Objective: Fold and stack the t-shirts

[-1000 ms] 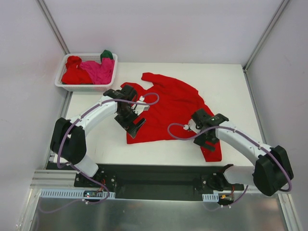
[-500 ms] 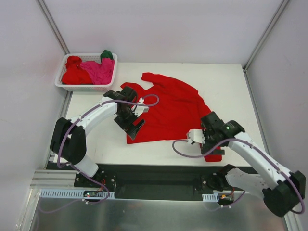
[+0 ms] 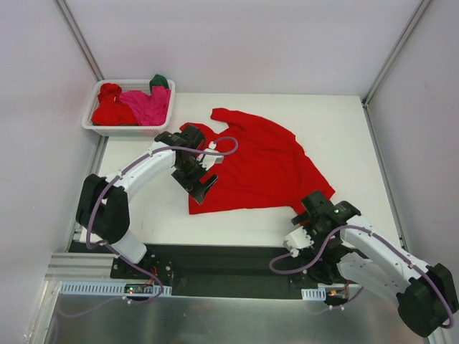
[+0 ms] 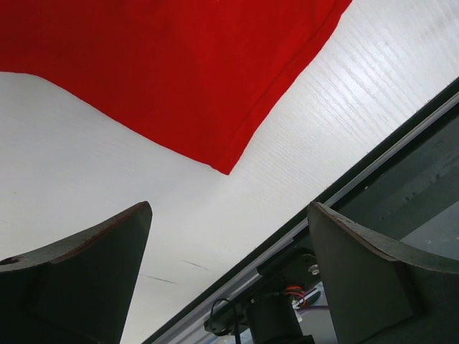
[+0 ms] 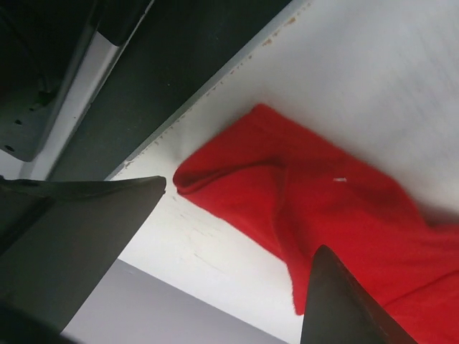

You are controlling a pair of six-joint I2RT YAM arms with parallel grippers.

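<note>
A bright red t-shirt (image 3: 258,161) lies spread on the white table. My left gripper (image 3: 199,185) is open and empty, held over the shirt's near left part. In the left wrist view its fingers (image 4: 79,272) stand wide apart, with the shirt's corner (image 4: 215,107) beyond them. My right gripper (image 3: 313,212) is open and empty above the shirt's near right corner. That red cloth (image 5: 330,208) shows between its fingers (image 5: 72,244), partly folded over. A second red shirt (image 3: 111,111), a magenta-pink one (image 3: 147,106) and a dark green one (image 3: 159,80) lie bunched in the basket.
The white lattice basket (image 3: 125,82) stands at the table's far left corner. The black base rail (image 3: 229,261) runs along the near edge and shows in the left wrist view (image 4: 373,179). Grey walls enclose the table on three sides.
My right arm has drawn back toward the near edge and now covers the shirt's near right corner. My left arm has hardly moved.
</note>
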